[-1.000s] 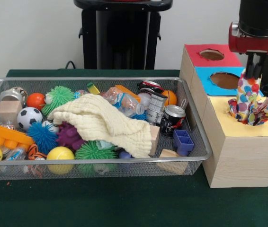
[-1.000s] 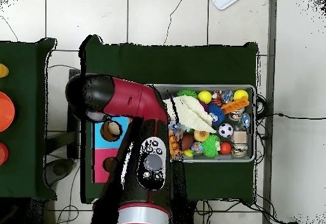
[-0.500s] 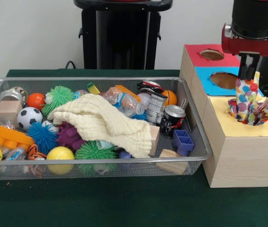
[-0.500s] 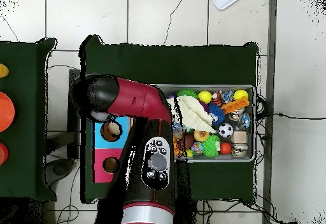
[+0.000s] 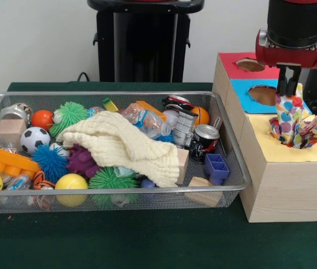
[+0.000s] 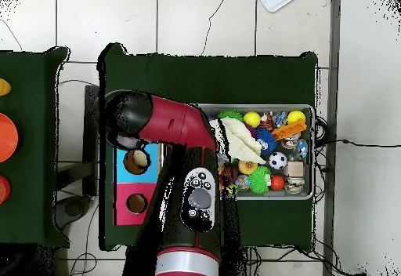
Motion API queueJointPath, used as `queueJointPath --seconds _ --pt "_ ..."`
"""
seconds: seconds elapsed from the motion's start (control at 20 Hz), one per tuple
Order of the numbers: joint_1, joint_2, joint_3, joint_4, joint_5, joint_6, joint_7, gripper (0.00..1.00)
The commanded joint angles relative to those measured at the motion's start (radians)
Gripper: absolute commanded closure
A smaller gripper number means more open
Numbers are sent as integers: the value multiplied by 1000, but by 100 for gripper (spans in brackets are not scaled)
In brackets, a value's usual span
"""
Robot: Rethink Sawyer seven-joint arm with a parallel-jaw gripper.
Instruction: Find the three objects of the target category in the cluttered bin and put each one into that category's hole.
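One white ruffled fabric piece with coloured dots point(image 5: 296, 126) sits bunched on the yellow top of the nearest wooden box point(image 5: 284, 185), over its hole. Its peak stands up to my gripper point(image 5: 289, 93), which hangs straight above it. The gripper holds that peak. The wire mesh bin point(image 5: 232, 147) lies to the left, full of clutter. No other dotted fabric piece shows in it. In the overhead view my arm point(image 6: 168, 128) hides the gripper, the fabric and the yellow box; the bin point(image 6: 312, 152) shows to its right.
Behind the yellow box stand a blue-topped box point(image 5: 265, 95) and a red-topped box point(image 5: 250, 65), each with a hole. The bin holds a cream cloth point(image 5: 124, 144), spiky balls, a soccer ball point(image 5: 34, 139), cans, bottles and blocks. The pedestal point(image 5: 145, 40) stands behind.
My gripper has shifted a little to the left in the front view, above the dotted fabric. The fabric's peak now stands lower and leans left; its bulk has stayed on the yellow box.
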Motion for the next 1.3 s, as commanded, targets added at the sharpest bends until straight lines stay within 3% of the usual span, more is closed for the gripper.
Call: queueJointPath --seconds 0.05,0.75,1.3 --pt "-37 59 101 84 40 -66 149 100" --pt "-63 65 160 120 72 -169 136 100" --pt "-55 126 126 77 0 -179 120 100"
